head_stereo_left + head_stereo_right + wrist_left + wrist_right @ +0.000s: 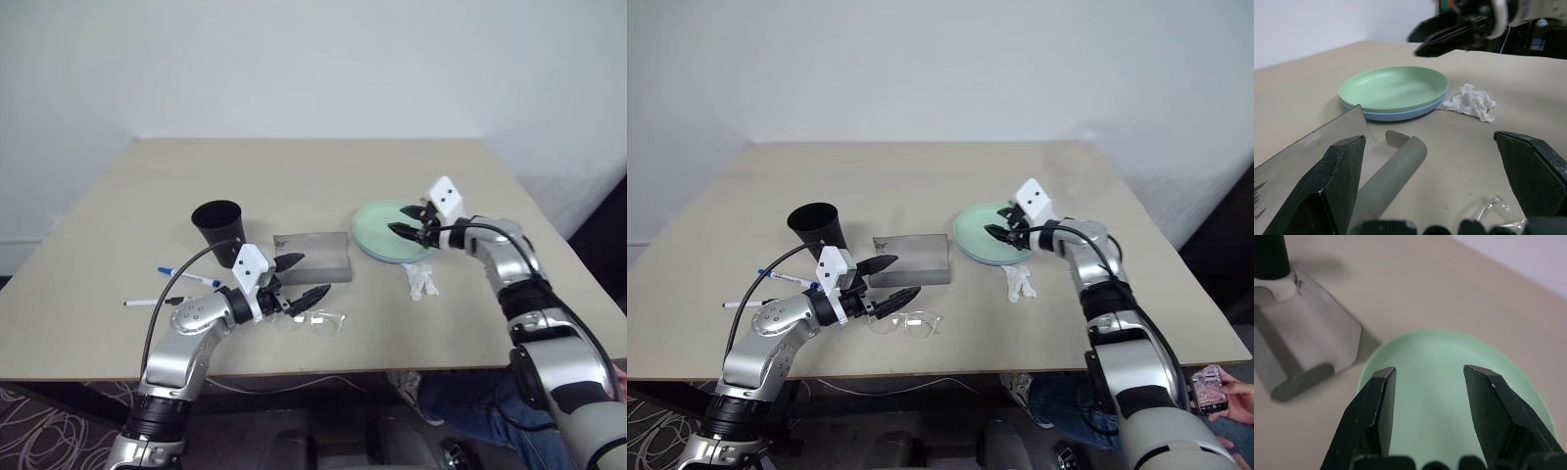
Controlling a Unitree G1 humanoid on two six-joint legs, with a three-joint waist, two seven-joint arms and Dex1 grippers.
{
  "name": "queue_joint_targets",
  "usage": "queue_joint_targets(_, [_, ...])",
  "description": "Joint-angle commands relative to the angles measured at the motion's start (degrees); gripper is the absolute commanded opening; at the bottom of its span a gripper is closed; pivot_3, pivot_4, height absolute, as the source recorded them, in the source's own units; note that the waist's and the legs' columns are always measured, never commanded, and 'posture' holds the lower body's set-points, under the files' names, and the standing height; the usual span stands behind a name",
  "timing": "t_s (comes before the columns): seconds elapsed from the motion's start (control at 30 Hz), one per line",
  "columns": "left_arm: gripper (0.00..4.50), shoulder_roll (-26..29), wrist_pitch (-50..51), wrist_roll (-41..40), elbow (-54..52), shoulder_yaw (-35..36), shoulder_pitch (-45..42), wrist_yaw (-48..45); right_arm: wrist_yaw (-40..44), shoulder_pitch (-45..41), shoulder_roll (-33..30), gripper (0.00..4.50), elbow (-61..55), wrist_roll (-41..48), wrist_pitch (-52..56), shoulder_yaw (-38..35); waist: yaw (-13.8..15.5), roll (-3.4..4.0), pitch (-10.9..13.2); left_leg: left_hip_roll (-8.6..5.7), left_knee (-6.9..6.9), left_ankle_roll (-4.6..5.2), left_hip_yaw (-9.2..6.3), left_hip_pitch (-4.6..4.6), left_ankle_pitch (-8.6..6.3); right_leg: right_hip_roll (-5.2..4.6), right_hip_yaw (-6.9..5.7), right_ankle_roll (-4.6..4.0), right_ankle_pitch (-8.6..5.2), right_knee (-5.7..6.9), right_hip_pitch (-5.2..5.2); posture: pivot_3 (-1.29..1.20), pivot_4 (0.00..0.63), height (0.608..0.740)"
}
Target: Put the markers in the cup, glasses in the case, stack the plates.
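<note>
Already a round mint-green plate point(384, 233) sits on a light-blue one; both hands point(294, 279) point(407, 219) gape, empty.

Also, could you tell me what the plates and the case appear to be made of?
The plates, mint green stacked on light blue, look like smooth plastic with a soft sheen and even colour. The case looks like grey felt or a similar fabric, matte with a rolled flap edge, though that is uncertain.

Two plates point(385, 240), two markers point(186, 276), one cup point(218, 231), case point(312, 256), glasses point(315, 320), tissue point(423, 281).
</note>
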Motion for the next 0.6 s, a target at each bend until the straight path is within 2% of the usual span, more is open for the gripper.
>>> queue_joint_targets(0.03, [4.5,-0.2,-1.0,0.0,-0.6,0.1,-1.7,-0.1,4.3,1.8,-4.1,2.96,-5.9,3.2,5.5,-2.5,-0.1,0.01,0.0,0.0,0.0,0.0,0.01,0.0,0.0,0.0,0.01,0.01,0.0,-0.02,0.0,0.0,0.0,0.721])
queue_joint_targets(0.17, [4.5,-0.5,-1.4,0.1,0.1,-0.2,-2.2,-0.3,6.4,5.3,-7.8,4.34,-10.3,4.4,9.9,-3.1,-0.3,0.03,0.0,0.03,0.0,0.0,0.03,0.07,-0.01,0.01,0.06,0.0,0.0,0.01,-0.01,0.0,0.0,0.721])
queue_joint_targets(0.2, [4.5,-0.6,-1.5,0.1,0.4,-0.3,-2.4,-0.4,6.7,6.1,-8.5,4.43,-11.0,4.5,10.9,-3.1,-0.3,0.05,0.0,0.04,0.0,0.0,0.04,0.09,-0.01,0.03,0.06,-0.03,-0.01,0.04,-0.01,0.0,0.0,0.721])
queue_joint_targets(0.37, [4.5,-0.9,-2.0,0.3,1.3,-0.7,-3.1,-0.7,9.3,9.6,-10.1,4.43,-15.5,6.2,16.0,-2.3,-0.2,0.04,0.0,0.05,0.01,0.0,0.01,0.13,0.0,0.09,0.03,-0.11,-0.06,0.07,0.0,0.0,0.0,0.721])
queue_joint_targets(0.6, [4.5,-1.2,-2.4,0.4,2.1,-0.8,-3.6,-1.0,6.1,12.2,-7.0,4.43,-18.9,5.4,19.2,0.0,-0.2,0.04,0.0,0.03,0.13,0.0,0.01,0.07,0.0,0.08,0.04,-0.1,-0.05,0.04,0.0,0.0,0.0,0.721])
